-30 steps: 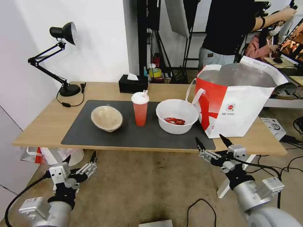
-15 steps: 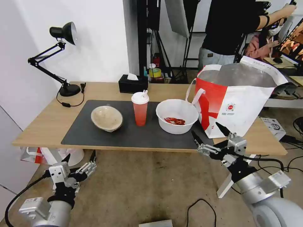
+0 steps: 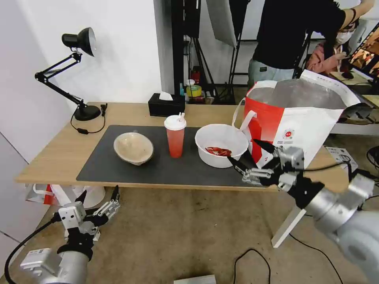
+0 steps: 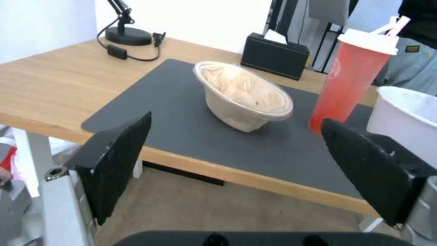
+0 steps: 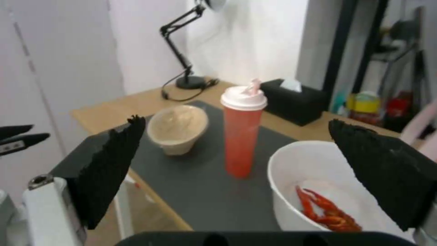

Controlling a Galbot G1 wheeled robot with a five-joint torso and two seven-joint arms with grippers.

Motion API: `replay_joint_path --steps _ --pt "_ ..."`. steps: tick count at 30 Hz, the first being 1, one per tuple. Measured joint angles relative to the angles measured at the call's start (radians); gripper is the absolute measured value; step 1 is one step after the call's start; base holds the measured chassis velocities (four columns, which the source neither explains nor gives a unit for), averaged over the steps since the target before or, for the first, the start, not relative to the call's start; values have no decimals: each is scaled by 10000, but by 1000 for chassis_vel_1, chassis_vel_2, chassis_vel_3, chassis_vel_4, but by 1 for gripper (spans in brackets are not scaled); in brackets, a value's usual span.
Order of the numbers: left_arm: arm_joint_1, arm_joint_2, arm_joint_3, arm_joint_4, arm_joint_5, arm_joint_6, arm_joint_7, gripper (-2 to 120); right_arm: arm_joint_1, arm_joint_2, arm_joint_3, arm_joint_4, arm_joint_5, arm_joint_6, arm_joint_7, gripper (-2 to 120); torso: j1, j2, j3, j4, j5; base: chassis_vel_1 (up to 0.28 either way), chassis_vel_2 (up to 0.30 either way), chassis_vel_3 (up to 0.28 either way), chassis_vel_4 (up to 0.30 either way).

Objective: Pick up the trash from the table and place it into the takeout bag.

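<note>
Just ahead of the right hand [image 3: 252, 154], spread wide at the surface [image 3: 51, 157] edge: white bowl [image 3: 221, 145] with red scraps, nearest piece of trash, likely first pick. Beside it, red cup [image 3: 175, 136]; beyond, beige bowl [image 3: 133, 148]. Close behind the hand, takeout bag [image 3: 296, 130], gaping for drops. Below the edge, left hand [image 3: 98, 197], wide, idle.

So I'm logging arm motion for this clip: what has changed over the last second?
The right pincer, open and empty, rose higher near the table's front edge and moved forward-left, reaching the white bowl near the takeout bag. Nothing was grasped. The left pincer, red cup and beige bowl stayed put.
</note>
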Motion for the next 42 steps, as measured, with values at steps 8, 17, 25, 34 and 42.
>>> replay_joint_path --steps 8,17,25,34,42 --pt "-22 -151 -41 -25 30 -18 28 100 1381 -1346 -405 -564 1886 -836 402 100 0 0 0 -5 1 0 0 0 0" --pt "-112 -436 124 114 219 -54 79 100 4345 -2035 -1982 -1535 4275 -2590 1888 100 0 0 0 -3 0 0 0 0 0" --pt "-201 -455 140 124 223 -55 79 100 6212 -2356 -3553 -2640 4596 -2608 1858 100 0 0 0 -3 -1 0 0 0 0" --pt "-212 -600 244 106 431 -86 94 100 7993 -2886 -5601 -3373 4728 -2593 1538 100 0 0 -2 -4 0 0 0 0 0" --pt "-74 -701 326 75 762 -189 99 100 11079 -3043 -8802 -4407 3658 -2581 391 100 0 0 -1 -2 -1 0 0 0 0"
